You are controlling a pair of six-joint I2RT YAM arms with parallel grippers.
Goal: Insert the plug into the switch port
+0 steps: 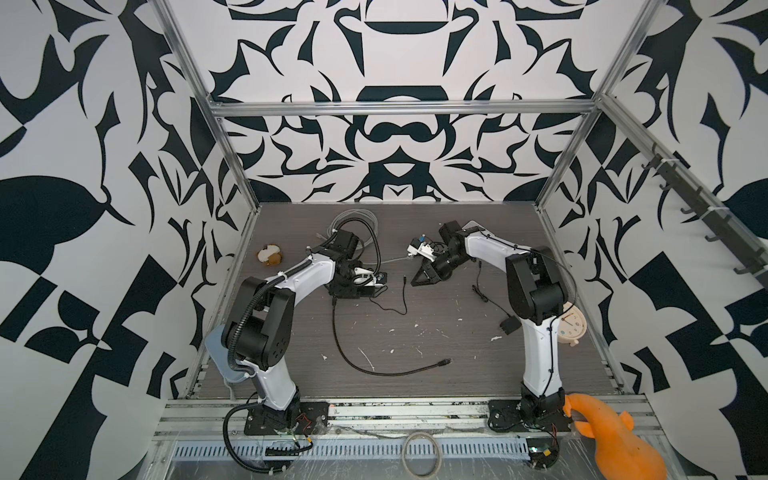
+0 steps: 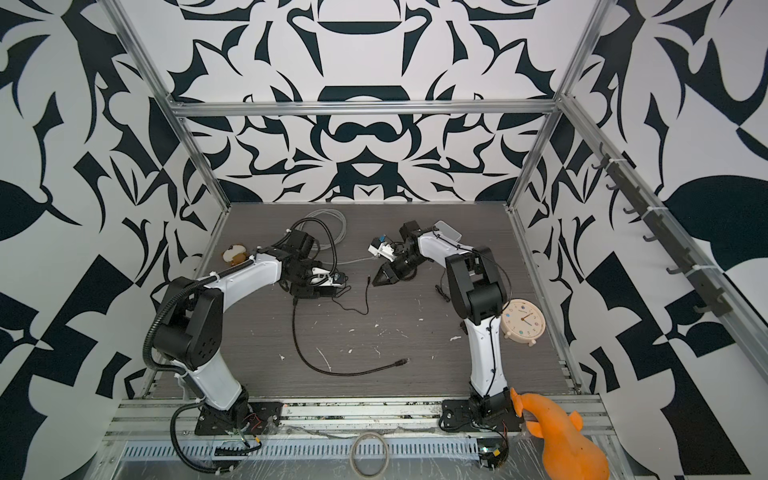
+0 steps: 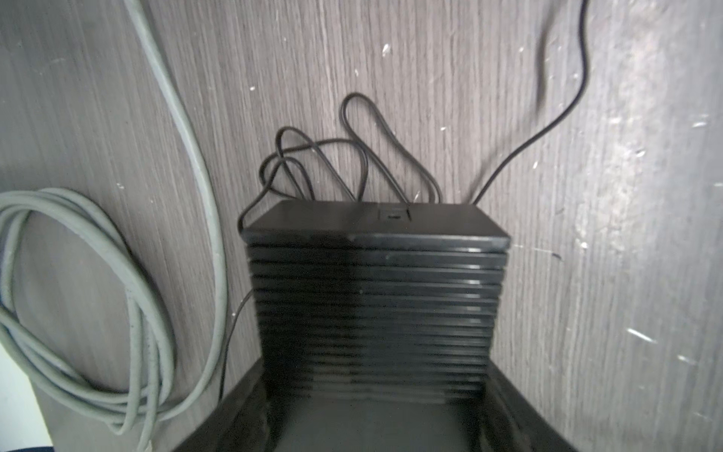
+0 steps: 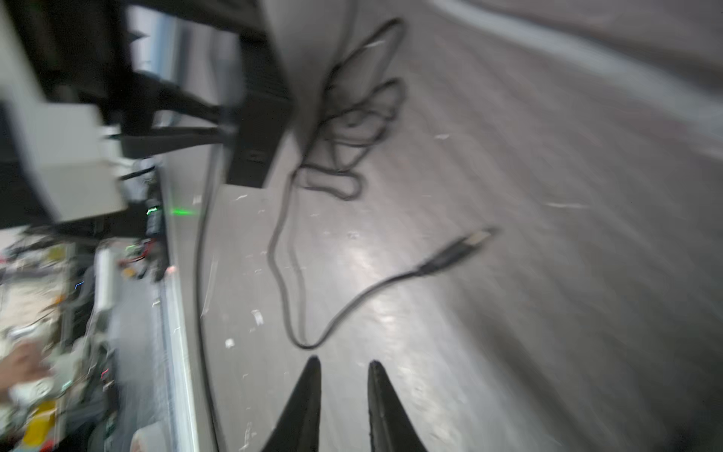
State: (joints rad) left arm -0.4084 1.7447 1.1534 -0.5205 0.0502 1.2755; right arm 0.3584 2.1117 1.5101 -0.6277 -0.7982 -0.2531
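**Approach to the plug: insertion not yet begun.** The left gripper (image 1: 354, 287) is clasped on the switch (image 3: 375, 297), a black ribbed box low at the table (image 1: 436, 345). I cannot tell whether the box rests on the wood or clears it. Its small rectangular port (image 3: 393, 214) sits on the end face turned away from the wrist.

The plug (image 4: 471, 240) lies loose on the wood at the free end of a thin black cord (image 4: 281, 274), which loops in a tangle just beside the switch. The right gripper (image 4: 344, 364) hangs near the plug with its tips aimed toward it. Its jaws are a little parted, with nothing between them. That wrist view is smeared, so finer detail is lost.

By my reading, the step in hand is the pick-up. The next move calls for the right gripper to settle over the plug's moulded body and close across it, leaving the metal tip free. It would then lift the plug and turn it in line with the port — without letting the slack cord drag on the switch.
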